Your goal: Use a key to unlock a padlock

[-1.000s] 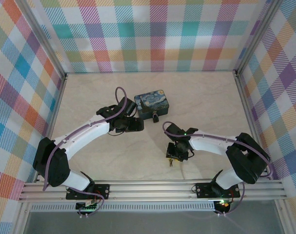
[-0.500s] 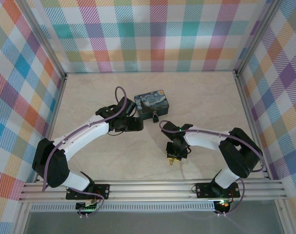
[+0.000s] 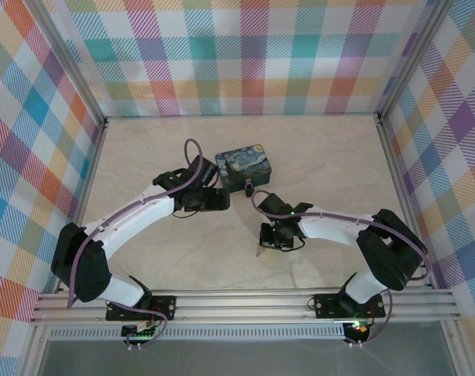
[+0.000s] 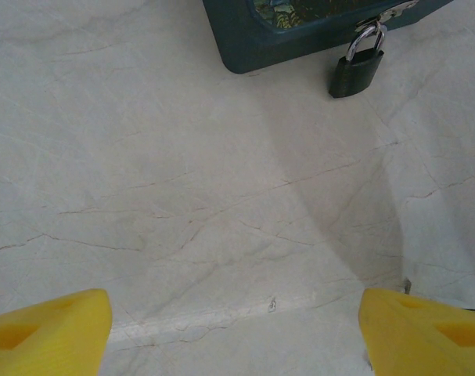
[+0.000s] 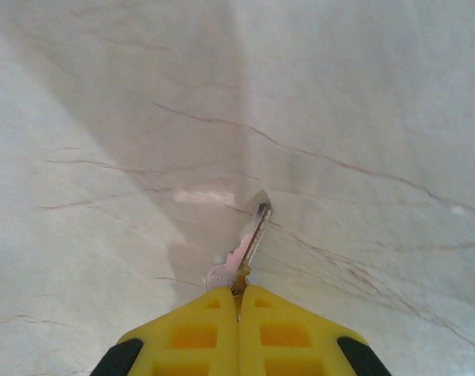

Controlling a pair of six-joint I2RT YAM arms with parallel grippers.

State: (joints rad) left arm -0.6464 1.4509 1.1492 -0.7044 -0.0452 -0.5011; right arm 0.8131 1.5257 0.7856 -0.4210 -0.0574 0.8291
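Note:
The padlock [image 4: 356, 66] is small, with a dark body and a silvery shackle. It hangs from the clasp of the blue printed tin [image 4: 300, 31] and rests on the table; from above the padlock [image 3: 249, 189] sits at the tin's front edge. My left gripper [image 4: 237, 337] is open, its yellow fingers [image 4: 49, 329] wide apart over bare table, a short way in front of the padlock. My right gripper [image 5: 239, 296] is shut on the key [image 5: 249, 247], pinching its head, and the silvery blade points forward and down at the tabletop. The top view puts the right gripper [image 3: 270, 236] in front of the tin.
The starry-night tin [image 3: 245, 167] stands mid-table between the two arms. Checked walls [image 3: 237, 55] enclose the marble tabletop [image 3: 323, 157] on three sides. A metal rail [image 3: 237, 301] runs along the near edge by the arm bases.
My right gripper has closed on the key and its wrist has swung to the left, carrying the key with it. The left arm has stayed still.

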